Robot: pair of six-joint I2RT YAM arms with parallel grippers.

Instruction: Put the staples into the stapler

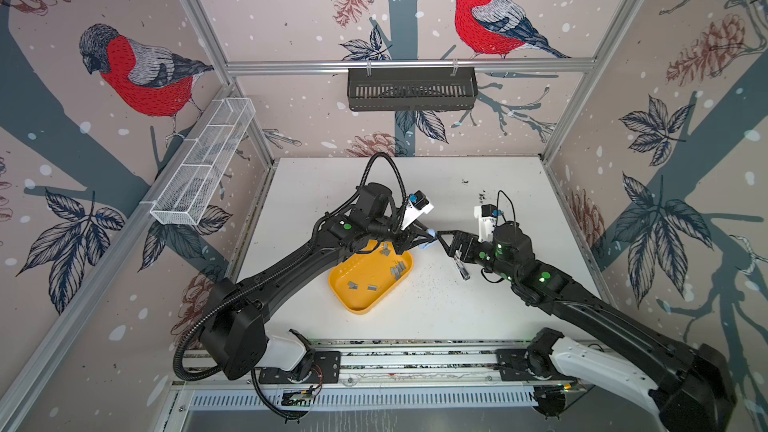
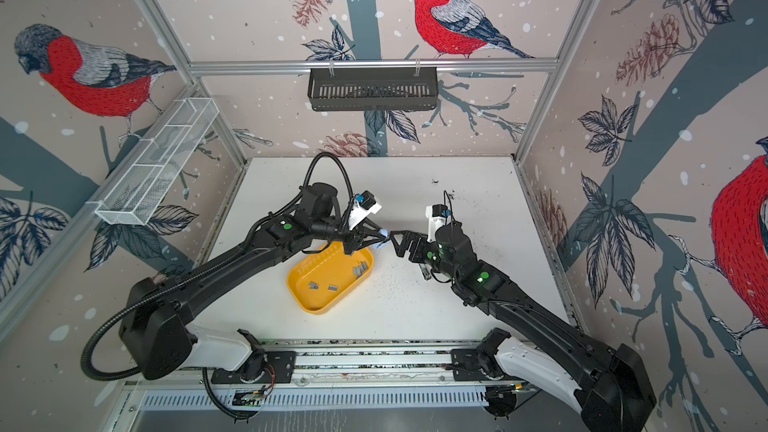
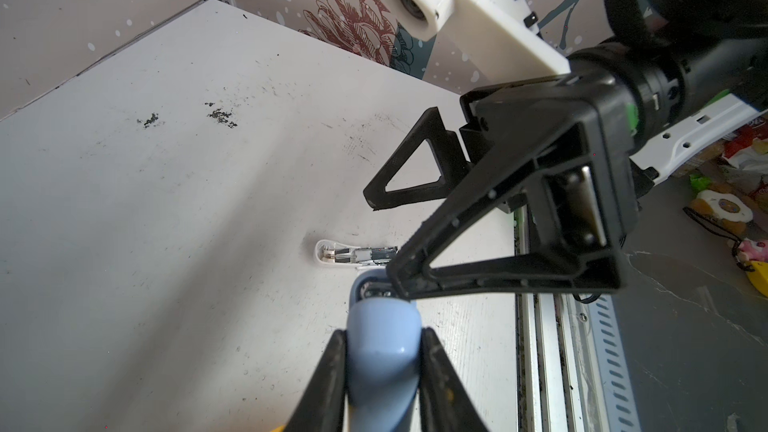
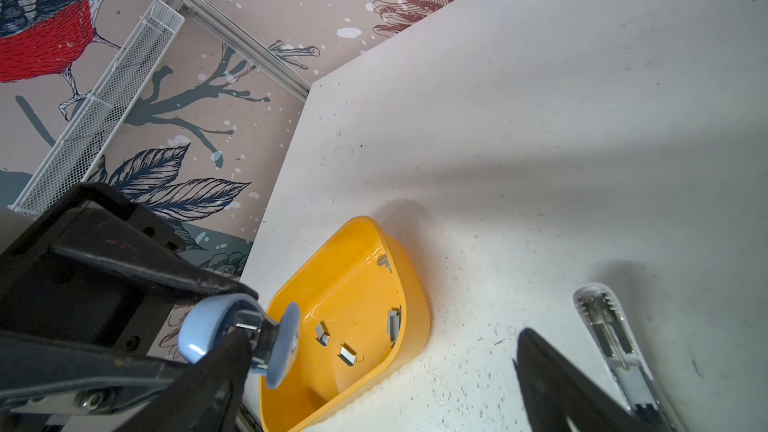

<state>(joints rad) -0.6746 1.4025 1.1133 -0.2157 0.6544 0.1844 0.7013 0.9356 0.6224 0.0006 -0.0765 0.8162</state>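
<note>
right now i read this as the preparing step: the stapler is being held ready and no strip has been picked up yet. the left gripper (image 1: 428, 239) has its fingers (image 3: 332, 371) clenched on a light-blue stapler piece (image 4: 216, 326) with bright metal at its end. it is raised just above the upper right corner of the yellow tray (image 1: 357, 309), near the middle of both top views. the right gripper (image 3: 381, 238) faces it with fingers spread wide and nothing between them. one fingertip sits right at the blue piece's metal end, but i cannot tell whether it touches. a white stapler part (image 4: 602, 317) with a metal channel and spring lies inside-up on the bench (image 1: 457, 317), just right of the tray in a top view. the staples (image 1: 397, 270) all lie scattered in the tray as a few loose grey strips.

next, i judge, the free right gripper has to drop to the tray and pinch one strip. each strip is tiny against a fingertip, so it calls for a narrow, level pinch and then a straight slide into the channel.

i find no brand or label i can read. faint raised marks (image 2: 320, 261) run along the tray's inner wall, too small to make out.
</note>
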